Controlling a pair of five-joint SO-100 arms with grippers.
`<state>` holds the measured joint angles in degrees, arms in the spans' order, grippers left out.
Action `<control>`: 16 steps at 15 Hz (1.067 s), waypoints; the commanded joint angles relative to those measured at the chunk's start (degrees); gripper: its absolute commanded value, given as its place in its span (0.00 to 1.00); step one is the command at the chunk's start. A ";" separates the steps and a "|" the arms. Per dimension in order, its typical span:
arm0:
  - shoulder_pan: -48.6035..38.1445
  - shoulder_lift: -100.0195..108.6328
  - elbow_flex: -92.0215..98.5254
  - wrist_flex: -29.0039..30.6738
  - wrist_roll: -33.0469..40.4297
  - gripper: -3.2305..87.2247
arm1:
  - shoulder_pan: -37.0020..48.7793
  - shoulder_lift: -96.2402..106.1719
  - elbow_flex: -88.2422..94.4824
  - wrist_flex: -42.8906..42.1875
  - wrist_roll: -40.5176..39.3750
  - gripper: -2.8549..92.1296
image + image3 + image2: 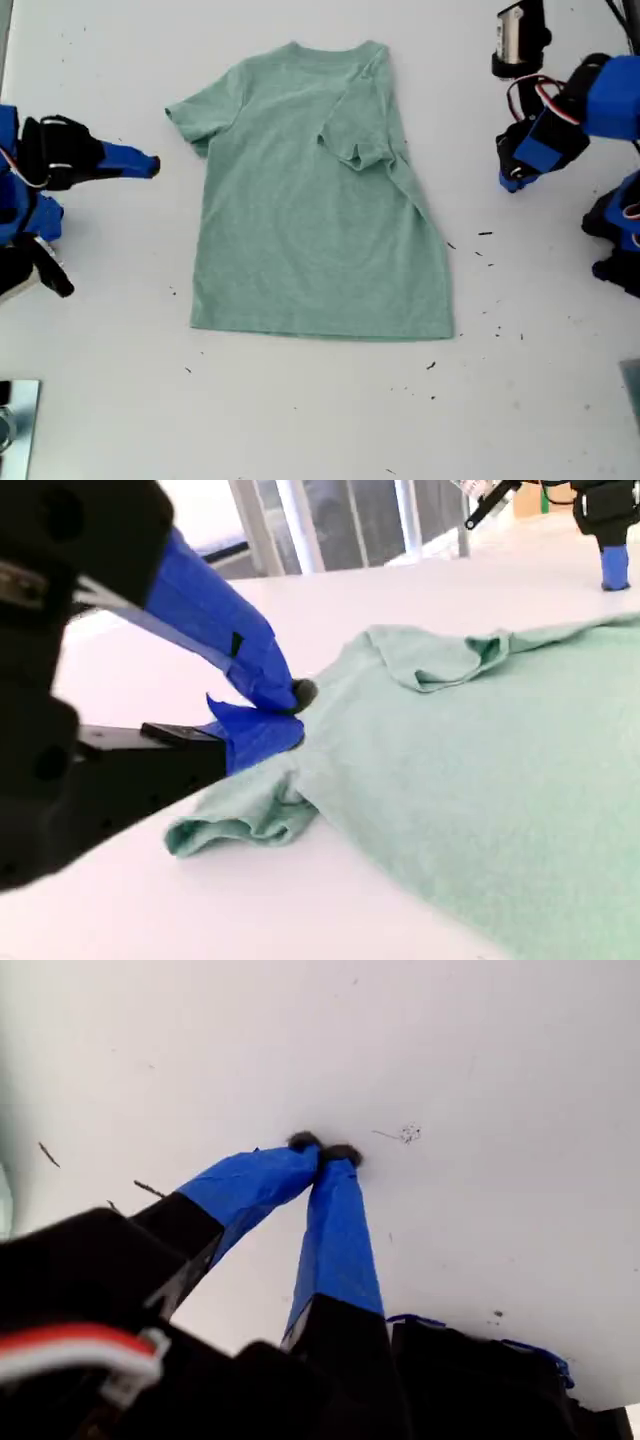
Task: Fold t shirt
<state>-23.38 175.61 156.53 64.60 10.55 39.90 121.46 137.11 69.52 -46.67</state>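
The pale sage-green cloth t shirt (pixel 320 200) lies flat mid-table (pixel 300 420), one sleeve folded in; our second gripper (pixel 285 712), tips together beside the spread sleeve, should part and pinch its hem; our first gripper (pixel 325 1152) rests closed, empty.

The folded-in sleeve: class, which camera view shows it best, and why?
The exterior view: the whole t shirt shows, folded sleeve included. The second wrist view catches it low and oblique; the first wrist view shows only table.

t shirt (pixel 310 220) flat on table (pixel 300 420), between claws
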 commanded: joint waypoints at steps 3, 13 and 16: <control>-15.56 -35.60 -55.99 26.37 17.05 0.03 | -0.26 1.23 -0.09 -2.29 1.05 0.05; -27.60 -46.32 -56.16 26.81 29.79 0.03 | 0.35 53.61 17.58 5.54 7.12 0.05; -27.33 -50.45 -55.72 26.46 31.64 0.26 | 0.35 53.79 17.58 5.80 7.47 0.05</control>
<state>-50.62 125.95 101.25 91.23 41.48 39.81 174.38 155.13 75.15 -39.81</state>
